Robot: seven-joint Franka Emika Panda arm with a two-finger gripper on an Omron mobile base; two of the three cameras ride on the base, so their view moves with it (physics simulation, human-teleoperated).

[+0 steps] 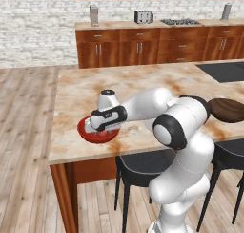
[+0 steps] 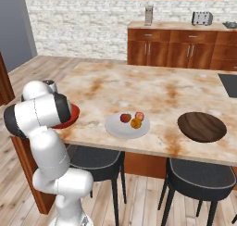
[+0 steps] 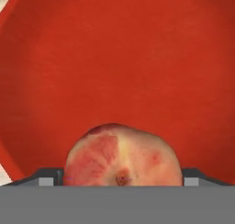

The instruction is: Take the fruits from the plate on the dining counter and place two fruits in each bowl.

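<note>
Three fruits (image 2: 131, 119) on plate (image 2: 115, 128); one peach (image 3: 120, 157) in red bowl (image 3: 137, 58).

Glossy red bowl (image 3: 119, 53); pink-and-cream blotched fruit (image 3: 120, 156)

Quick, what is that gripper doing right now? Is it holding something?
Gripper: cannot be told whether open or gripping; a reddish fruit sits between its fingertips, low inside the red bowl.

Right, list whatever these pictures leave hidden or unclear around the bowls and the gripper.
- Red bowl: its inside is covered by the hand in the left base view, by the arm in the right base view.
- Gripper: whether its fingers touch the peach-like fruit is cut off by the hand view's bottom edge.
- Fruits on the plate: too small to identify.
</note>
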